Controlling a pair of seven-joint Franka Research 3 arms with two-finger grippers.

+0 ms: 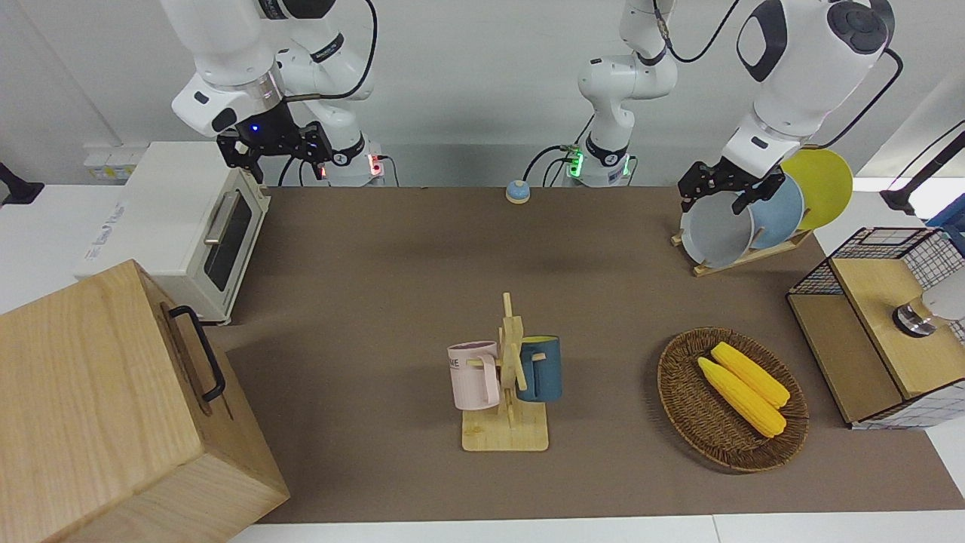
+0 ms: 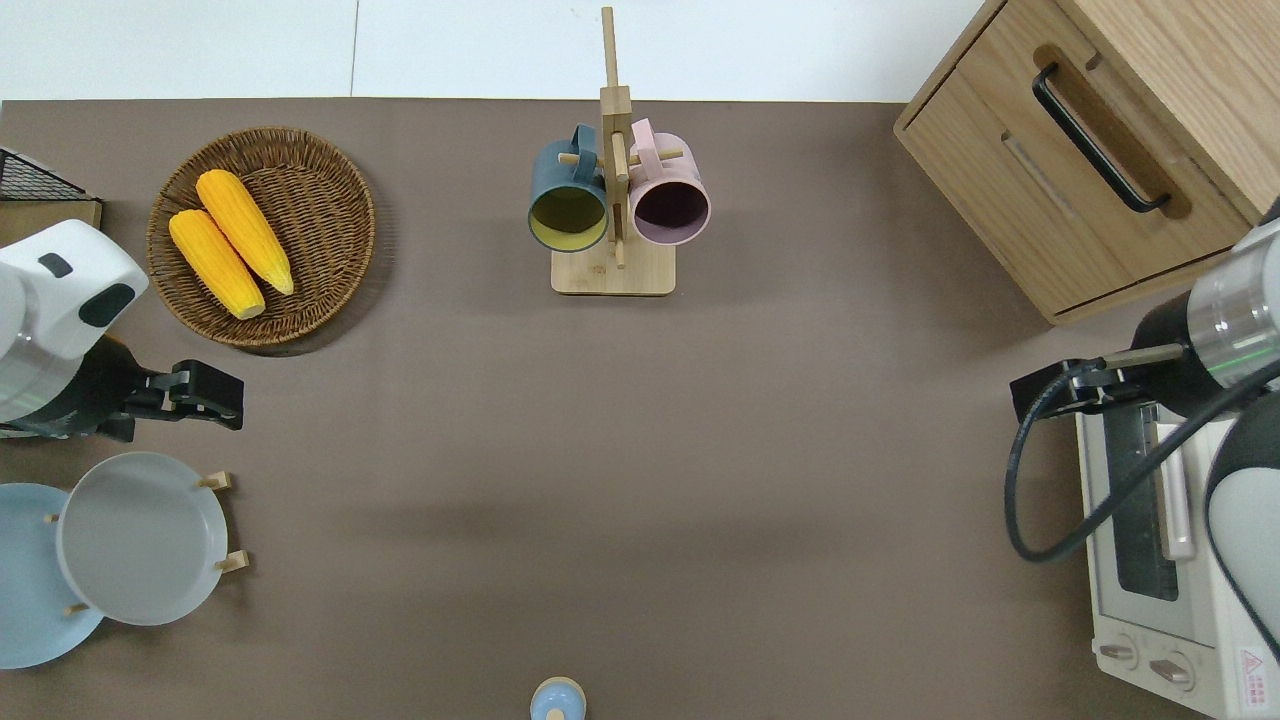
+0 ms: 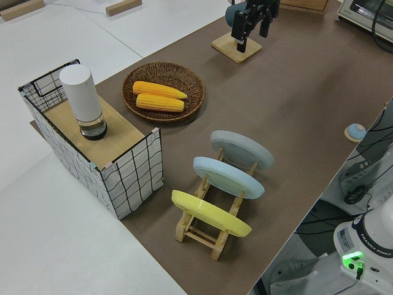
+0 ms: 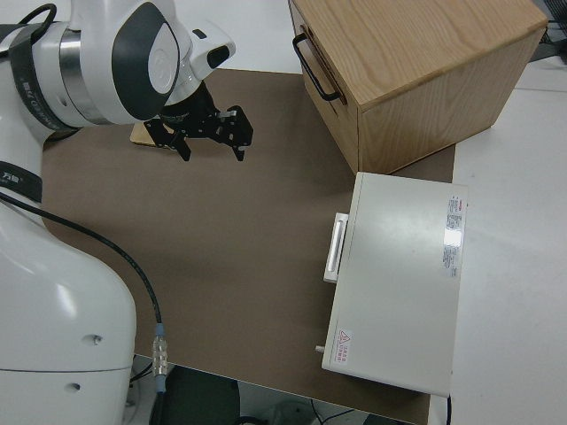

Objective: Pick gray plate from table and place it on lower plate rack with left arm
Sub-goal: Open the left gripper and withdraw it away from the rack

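Gray plate (image 2: 140, 540) on brown table (image 2: 640, 480)

The gray plate (image 2: 140, 540) stood in the lower plate rack (image 3: 212, 230) at the left arm's end of the table (image 2: 640, 480), nearer the robots than the corn basket (image 2: 300, 200); the left gripper (image 2: 205, 392) hung over the table between them, apart from the plate.

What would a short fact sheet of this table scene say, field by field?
gray plate: standing in the plate rack, in the end slot
other plates: blue plate, yellow plate, same rack
left hand: open, holding nothing, over bare table
right arm: parked
basket: two corn cobs
mug stand: pink and blue mugs
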